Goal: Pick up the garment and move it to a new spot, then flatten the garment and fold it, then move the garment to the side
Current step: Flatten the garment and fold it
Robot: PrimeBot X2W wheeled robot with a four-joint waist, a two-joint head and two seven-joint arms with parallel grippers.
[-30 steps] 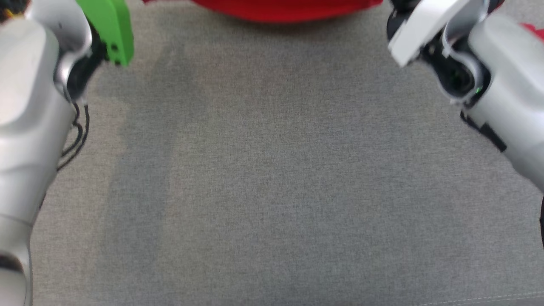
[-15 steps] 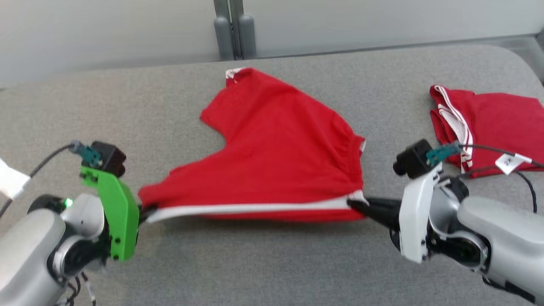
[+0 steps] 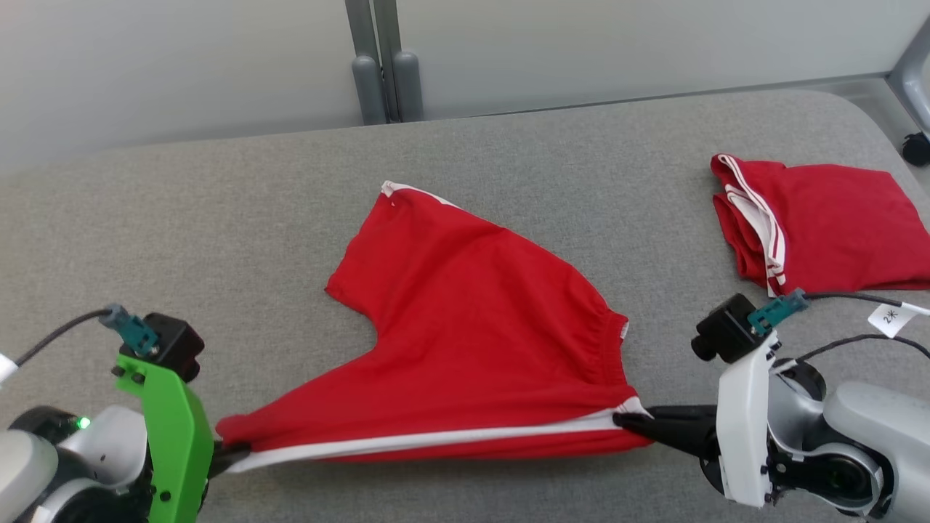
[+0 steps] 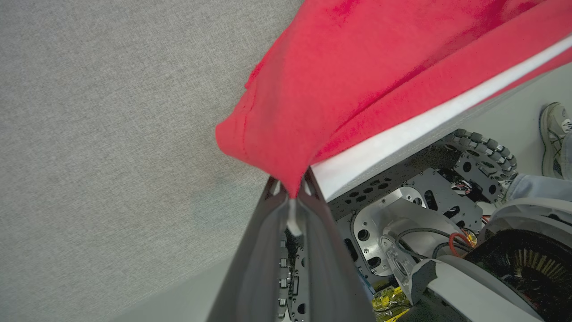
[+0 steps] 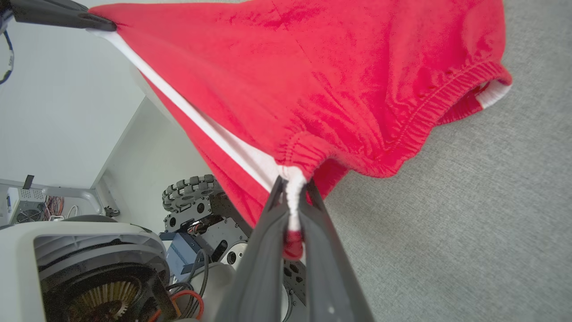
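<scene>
The garment (image 3: pixel 472 334) is a pair of red shorts with a white side stripe, stretched between my two grippers over the grey padded table (image 3: pixel 240 240). My left gripper (image 3: pixel 236 454) is shut on a leg-hem corner at the lower left; the left wrist view shows red cloth (image 4: pixel 339 89) pinched at its fingertips (image 4: pixel 292 192). My right gripper (image 3: pixel 623 421) is shut on the waistband corner at the lower right, and the elastic waistband (image 5: pixel 402 129) bunches at its tips (image 5: pixel 292 185). The near edge is pulled taut and lifted; the far leg lies on the table.
A second red garment (image 3: pixel 821 221) with white stripes lies folded at the table's far right. Grey posts (image 3: pixel 381 80) stand behind the table's far edge. The robot's wheeled base (image 4: pixel 429 214) and a person's shoe (image 4: pixel 554 134) show below the near table edge.
The head camera has tilted up from bare table to the whole garment. Since half a second ago both grippers, still shut on its corners, have drawn it toward me.
</scene>
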